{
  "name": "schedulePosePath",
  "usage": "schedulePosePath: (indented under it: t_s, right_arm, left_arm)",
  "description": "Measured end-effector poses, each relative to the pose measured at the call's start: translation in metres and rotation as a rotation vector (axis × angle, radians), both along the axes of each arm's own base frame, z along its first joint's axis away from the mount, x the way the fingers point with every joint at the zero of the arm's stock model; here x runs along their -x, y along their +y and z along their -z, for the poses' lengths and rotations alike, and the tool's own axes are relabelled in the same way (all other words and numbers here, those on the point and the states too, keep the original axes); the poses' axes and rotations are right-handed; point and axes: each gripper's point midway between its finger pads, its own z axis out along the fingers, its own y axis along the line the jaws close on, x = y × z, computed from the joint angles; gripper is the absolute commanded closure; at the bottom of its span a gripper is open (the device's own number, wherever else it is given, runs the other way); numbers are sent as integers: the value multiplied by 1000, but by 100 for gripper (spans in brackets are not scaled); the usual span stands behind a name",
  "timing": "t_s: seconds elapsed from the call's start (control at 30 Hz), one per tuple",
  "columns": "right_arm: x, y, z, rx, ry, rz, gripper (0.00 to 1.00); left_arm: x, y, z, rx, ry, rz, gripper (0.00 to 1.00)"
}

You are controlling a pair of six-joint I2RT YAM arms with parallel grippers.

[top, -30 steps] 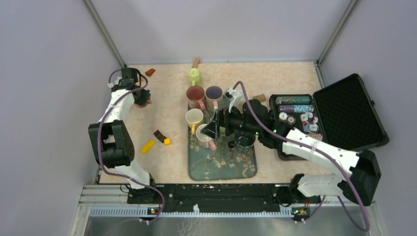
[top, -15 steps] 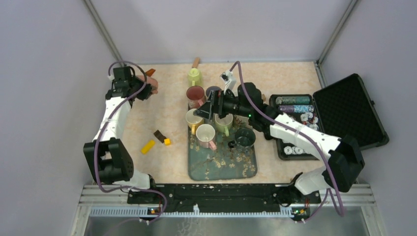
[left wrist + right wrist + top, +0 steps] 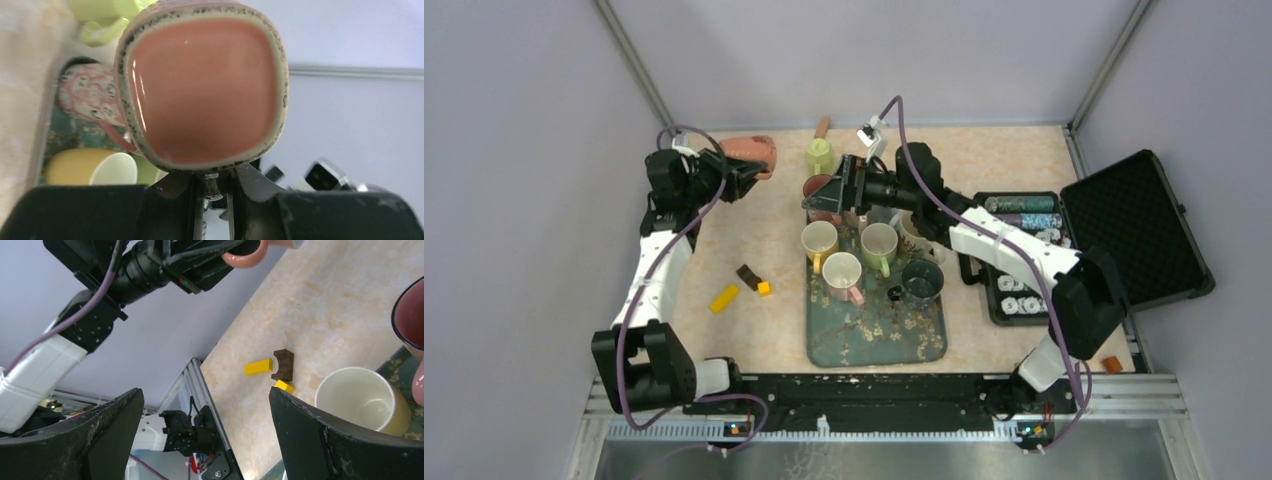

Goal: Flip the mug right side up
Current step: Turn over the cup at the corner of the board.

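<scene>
Mug (image 3: 749,152): is being held off the table (image 3: 764,230), tipped on its side, above the back left corner; a pink rounded-square face with a speckled edge is being shown to the left wrist camera.
Left gripper (image 3: 215,182): is being clamped on the mug's handle, jaws nearly together.
Right gripper (image 3: 826,190): is being held with jaws wide apart above the back end of the tray (image 3: 924,345), beside a maroon mug (image 3: 410,315).
Tray: is being occupied by upright cups, among them a yellow mug (image 3: 818,240) and a green mug (image 3: 879,243).
Table: a yellow block (image 3: 725,298) and a brown block (image 3: 748,275) are being seen left of the tray; a black case (image 3: 1134,230) is being seen open on the right.
</scene>
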Motion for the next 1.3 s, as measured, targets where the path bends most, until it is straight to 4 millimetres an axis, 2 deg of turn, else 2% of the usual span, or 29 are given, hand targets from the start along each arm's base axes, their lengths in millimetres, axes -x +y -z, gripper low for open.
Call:
schedulePosePath:
  t_s: [0.13, 0.23, 0.43, 0.63, 0.77, 0.9, 1.2, 1.3]
  right_arm:
    - [-6, 6, -3, -47, 44, -23, 10]
    - [-7, 10, -5, -76, 76, -33, 17]
    - [-9, 17, -6, -132, 155, -40, 29]
    - [-11, 21, -19, -200, 198, -37, 44]
    - [-14, 23, -25, -232, 208, -37, 46]
    - [-17, 27, -23, -248, 234, -36, 53]
    - [-18, 28, -20, -256, 265, -37, 70]
    - [-18, 28, -21, -258, 269, -38, 78]
  left_arm:
    - [18, -16, -18, 83, -86, 73, 100]
    - [29, -26, -27, 131, -140, 114, 100]
    - [45, -50, -35, 199, -203, 193, 100]
    - [56, -73, -43, 242, -246, 263, 100]
    - [64, -87, -50, 258, -275, 306, 100]
    - [71, -98, -53, 272, -298, 343, 100]
    - [75, -101, -48, 308, -308, 342, 100]
    - [76, -101, -50, 311, -320, 344, 100]
